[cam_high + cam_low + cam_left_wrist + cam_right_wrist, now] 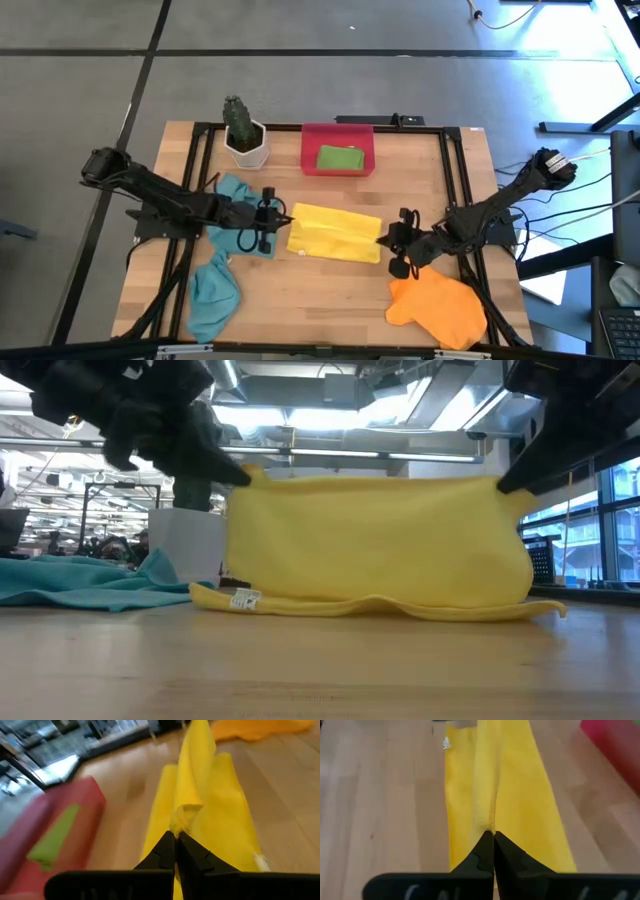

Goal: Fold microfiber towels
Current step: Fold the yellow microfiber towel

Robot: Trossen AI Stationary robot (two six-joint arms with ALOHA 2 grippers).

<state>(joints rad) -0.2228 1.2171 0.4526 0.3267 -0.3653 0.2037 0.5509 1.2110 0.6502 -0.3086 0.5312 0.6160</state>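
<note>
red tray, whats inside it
A folded lime green towel lies inside the red tray, covering part of its floor. Whether anything sits under that towel cannot be seen.

Taking the tray (308, 150) at the table's (420, 200) far edge as landmark, one towel (340, 158) lies in it, a potted plant (243, 133) stands just left, and another towel (335, 233) lies before it, between two crumpled towels (215, 285) (440, 308).
</note>
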